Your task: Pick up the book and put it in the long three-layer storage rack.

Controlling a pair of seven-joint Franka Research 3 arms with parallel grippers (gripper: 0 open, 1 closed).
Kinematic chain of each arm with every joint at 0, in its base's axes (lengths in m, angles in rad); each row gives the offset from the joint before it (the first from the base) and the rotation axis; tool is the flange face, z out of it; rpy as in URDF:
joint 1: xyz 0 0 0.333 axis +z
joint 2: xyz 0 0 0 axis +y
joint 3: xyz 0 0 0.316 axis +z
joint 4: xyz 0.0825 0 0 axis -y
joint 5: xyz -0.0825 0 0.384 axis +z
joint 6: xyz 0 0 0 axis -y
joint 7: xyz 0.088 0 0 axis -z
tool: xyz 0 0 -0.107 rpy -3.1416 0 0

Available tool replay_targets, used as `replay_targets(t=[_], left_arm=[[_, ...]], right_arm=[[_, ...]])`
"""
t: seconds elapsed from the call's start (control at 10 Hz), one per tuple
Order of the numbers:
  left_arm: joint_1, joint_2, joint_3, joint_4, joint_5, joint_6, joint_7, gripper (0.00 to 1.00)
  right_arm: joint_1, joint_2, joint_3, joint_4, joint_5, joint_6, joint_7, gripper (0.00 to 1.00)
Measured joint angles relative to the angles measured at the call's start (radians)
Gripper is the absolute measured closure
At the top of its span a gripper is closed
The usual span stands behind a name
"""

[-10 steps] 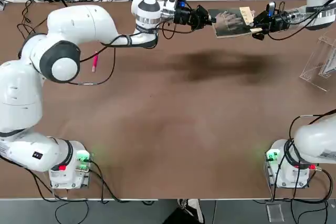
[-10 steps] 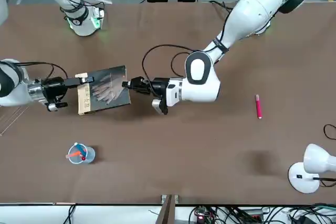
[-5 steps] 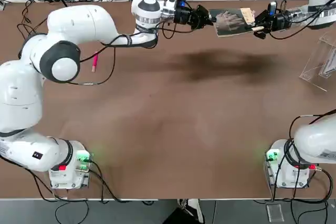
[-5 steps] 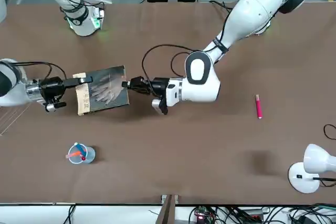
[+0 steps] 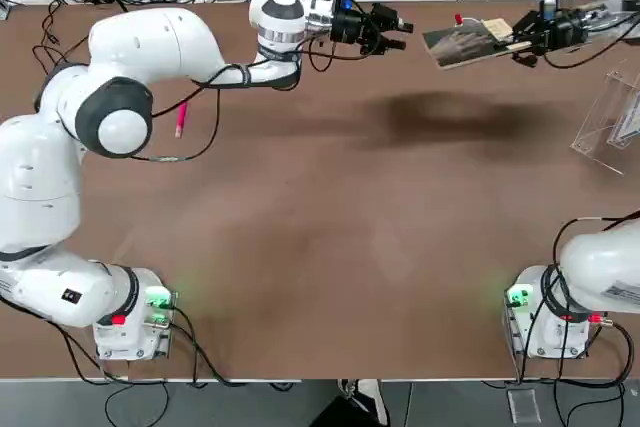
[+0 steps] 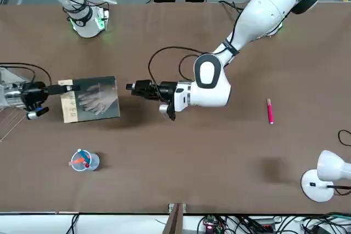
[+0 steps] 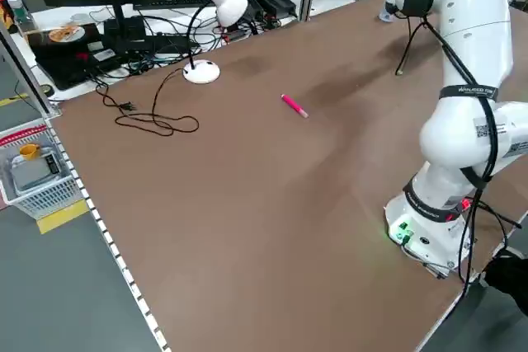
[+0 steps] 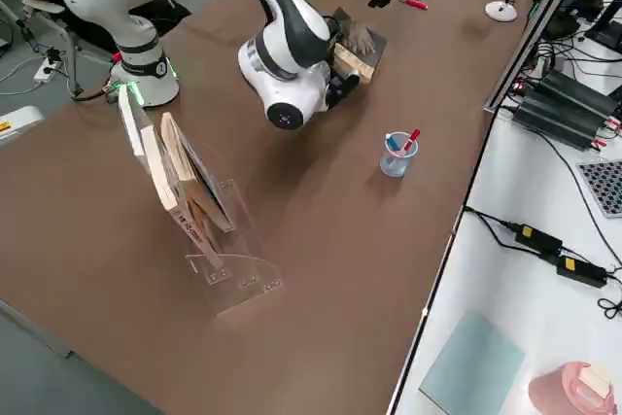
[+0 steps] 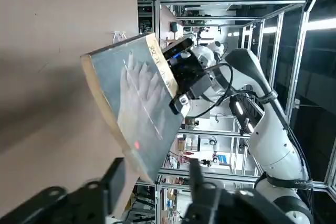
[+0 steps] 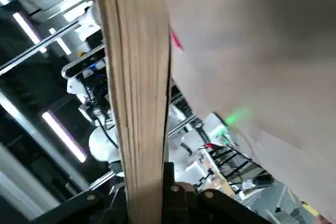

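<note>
Your right gripper (image 5: 520, 43) is pinched on the tan-strip edge of the thin dark grey book with the pale hand image (image 5: 462, 44), holding it clear above the brown table (image 5: 330, 227) near the far edge. Your left gripper (image 5: 398, 35) hangs just left of the book, its fingers spread and apart from the cover. Right of the book stands the clear acrylic three-layer rack (image 8: 209, 230); a couple of tan-edged books (image 8: 180, 182) lean in its slanted tiers. A small clear cup (image 6: 83, 160) near the far edge holds red and blue pens. A pink pen (image 5: 181, 119) lies left.
</note>
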Motion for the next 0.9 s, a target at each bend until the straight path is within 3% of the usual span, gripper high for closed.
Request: replay_targets(t=[0.3,0.6,0.9], left_arm=[[0.003,-0.002,0.016,0.005,0.023,0.0,0.006,0.41],[0.037,-0.009,0.043,0.011,0.165,0.0,0.003,0.41],[0.101,-0.036,0.043,-0.033,0.306,-0.01,0.001,0.41]], right_arm=[[-0.036,-0.022,-0.012,0.071,-0.125,-0.002,0.103,0.85],[-0.082,-0.04,-0.016,0.16,-0.266,-0.01,0.215,0.85],[-0.138,-0.044,-0.019,0.258,-0.385,-0.03,0.328,0.85]])
